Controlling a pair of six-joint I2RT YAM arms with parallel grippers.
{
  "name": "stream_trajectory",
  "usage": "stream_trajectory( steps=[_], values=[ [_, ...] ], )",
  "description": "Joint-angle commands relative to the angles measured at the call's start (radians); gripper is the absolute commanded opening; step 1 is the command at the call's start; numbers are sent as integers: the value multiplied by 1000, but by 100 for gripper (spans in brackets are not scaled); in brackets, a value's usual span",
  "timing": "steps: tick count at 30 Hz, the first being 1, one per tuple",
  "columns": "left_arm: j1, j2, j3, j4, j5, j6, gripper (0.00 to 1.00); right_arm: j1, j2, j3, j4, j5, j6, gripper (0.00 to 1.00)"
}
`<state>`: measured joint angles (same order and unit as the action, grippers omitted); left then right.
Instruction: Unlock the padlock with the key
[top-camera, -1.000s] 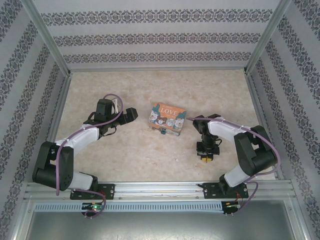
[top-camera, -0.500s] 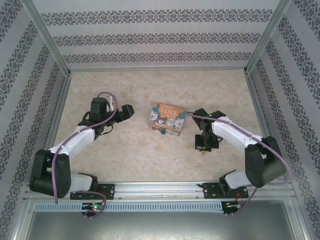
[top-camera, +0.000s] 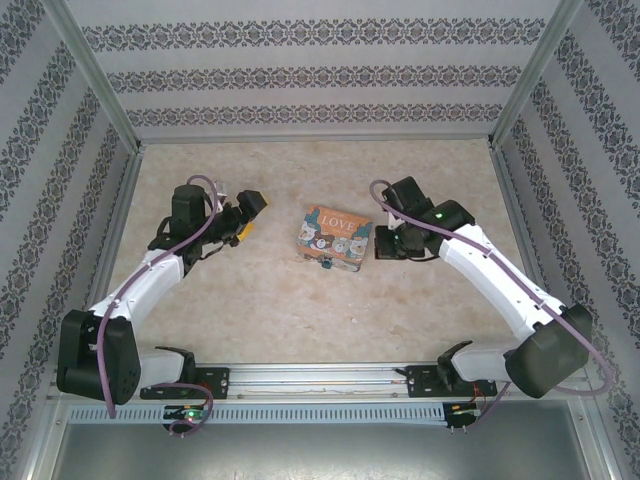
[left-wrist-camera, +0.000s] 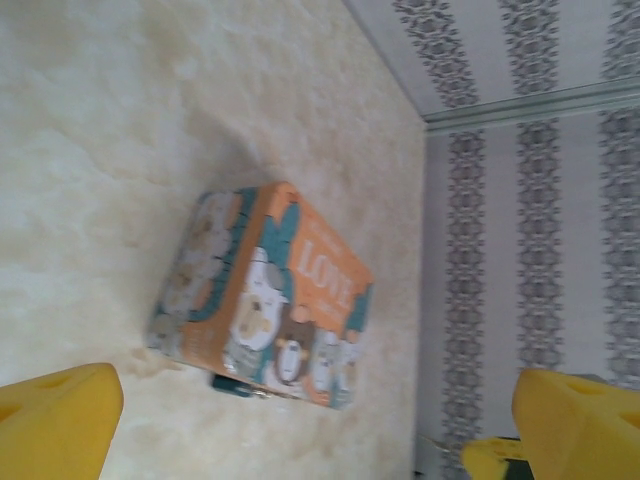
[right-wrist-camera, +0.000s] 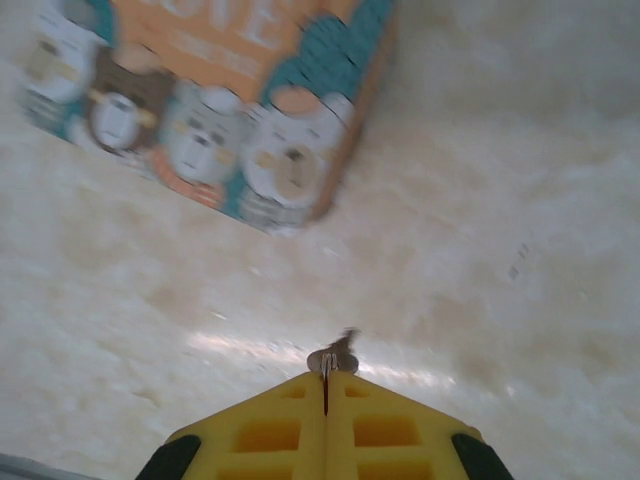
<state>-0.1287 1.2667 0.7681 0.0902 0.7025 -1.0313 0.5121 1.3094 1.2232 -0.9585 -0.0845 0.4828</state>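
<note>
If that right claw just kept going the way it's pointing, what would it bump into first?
Probably the table: the right gripper, shut on the key, aims steeply down at a bare patch beside the LOVE tin.

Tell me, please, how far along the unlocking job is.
Done: the key is pinched in the shut right tool. In hand: that tool is beside the LOVE tin; the left tool is open. Left: reaching the padlock at the tin's near side, inserting and turning the key.

One tin (top-camera: 335, 235), one padlock (top-camera: 327, 263), one key (right-wrist-camera: 335, 357), two pincers (top-camera: 247, 220) (top-camera: 384, 244).
</note>
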Motion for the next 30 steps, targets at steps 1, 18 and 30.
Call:
stream_trajectory(
  steps=[1, 18, 30],
  values=[
    [-6, -18, -45, 216, 75, -255, 99, 28, -12, 55, 93, -56, 27, 0],
    [-188, 231, -131, 1028, -53, -990, 96, 177, 127, 221, 427, -63, 60, 0],
    [-283, 321, -126, 1140, -153, -1073, 85, 203, 238, 274, 498, -85, 52, 0]
  ],
)
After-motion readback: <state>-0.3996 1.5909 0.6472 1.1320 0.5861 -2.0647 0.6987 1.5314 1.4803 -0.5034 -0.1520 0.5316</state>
